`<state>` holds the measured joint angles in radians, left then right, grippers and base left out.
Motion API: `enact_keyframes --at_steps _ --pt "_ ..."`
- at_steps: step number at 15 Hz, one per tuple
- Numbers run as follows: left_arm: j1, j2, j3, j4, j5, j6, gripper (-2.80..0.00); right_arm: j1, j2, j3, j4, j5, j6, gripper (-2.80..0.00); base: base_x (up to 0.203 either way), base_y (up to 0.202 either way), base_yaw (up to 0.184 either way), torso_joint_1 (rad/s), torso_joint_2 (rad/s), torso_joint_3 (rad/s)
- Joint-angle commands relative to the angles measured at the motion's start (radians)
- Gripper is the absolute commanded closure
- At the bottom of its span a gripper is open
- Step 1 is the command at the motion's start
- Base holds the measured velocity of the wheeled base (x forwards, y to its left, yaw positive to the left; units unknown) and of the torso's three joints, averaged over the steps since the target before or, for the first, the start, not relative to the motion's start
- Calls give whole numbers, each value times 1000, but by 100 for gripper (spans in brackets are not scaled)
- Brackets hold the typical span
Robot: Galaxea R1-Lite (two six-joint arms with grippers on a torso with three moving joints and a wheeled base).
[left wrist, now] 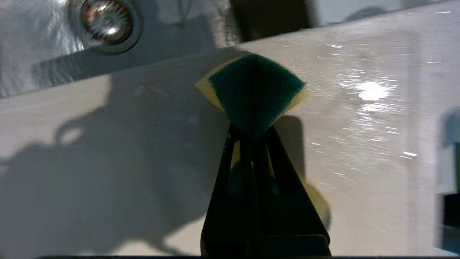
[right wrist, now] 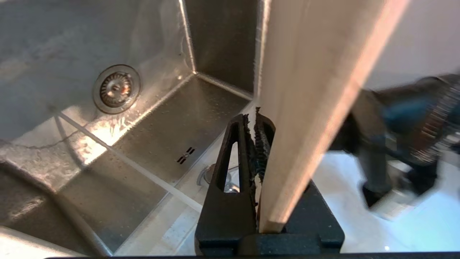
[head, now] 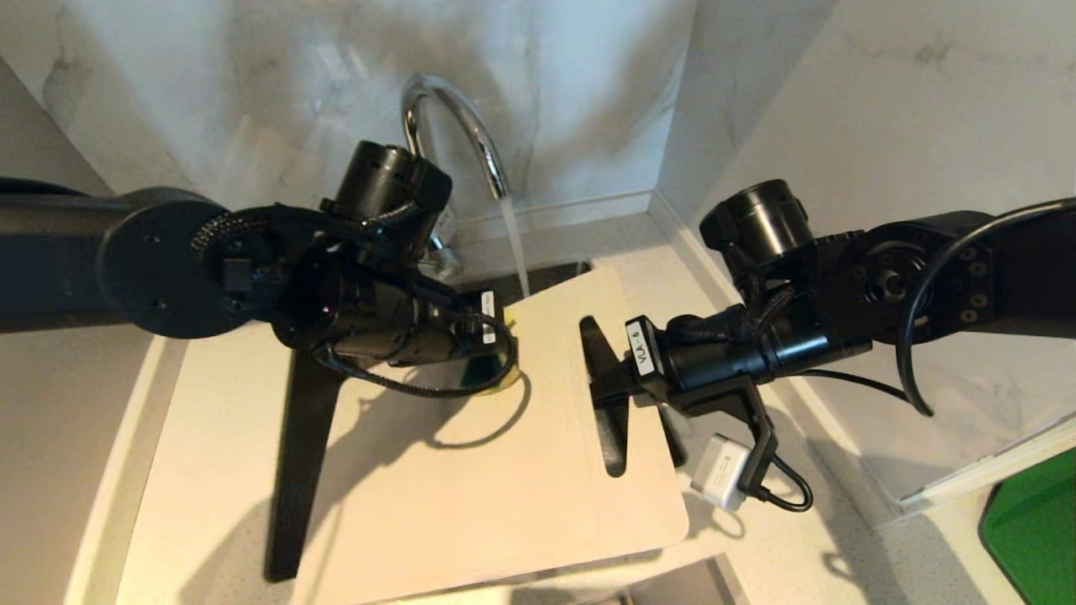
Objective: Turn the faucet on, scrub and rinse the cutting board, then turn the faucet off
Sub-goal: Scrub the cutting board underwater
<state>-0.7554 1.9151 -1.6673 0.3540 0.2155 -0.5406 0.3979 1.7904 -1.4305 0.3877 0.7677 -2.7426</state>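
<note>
Cream board: the cutting board point(head: 504, 454) is held over the sink point(right wrist: 151, 144), its handle slot toward the right arm.
Right gripper: the right gripper point(right wrist: 257, 144) is clamped on the board's edge beside the slot.
Left gripper: the left gripper point(left wrist: 251, 144) pinches a green-and-yellow sponge point(left wrist: 253, 90) tight, pressing it on the wet board face.
Water: a stream point(head: 514, 244) falls past the board's far edge into the sink.
Faucet: the faucet point(head: 458, 126) arches at the back, running.
</note>
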Motion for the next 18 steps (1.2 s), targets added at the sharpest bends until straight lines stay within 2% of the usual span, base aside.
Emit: enact_keyframes --at_steps 1,4,8,14,18 --pt "33 29 33 3 0 -12 0 1 -2 -1 -1 12 -17 0 0 0 0 0 0 0" --pt "78 -23 127 -1 -38 -13 0 1 0 -5 -3 12 -17 0 0 0 0 0 0 0" --pt "166 -96 315 -43 -70 -14 0 1 0 -8 -20 12 -17 0 0 0 0 0 0 0" --pt "303 -127 685 -351 -116 -11 0 -2 -6 -34 -24 28 -17 0 0 0 0 0 0 0" --pt "475 -147 807 -459 -172 37 0 -4 -14 -34 -24 35 -17 0 0 0 0 0 0 0"
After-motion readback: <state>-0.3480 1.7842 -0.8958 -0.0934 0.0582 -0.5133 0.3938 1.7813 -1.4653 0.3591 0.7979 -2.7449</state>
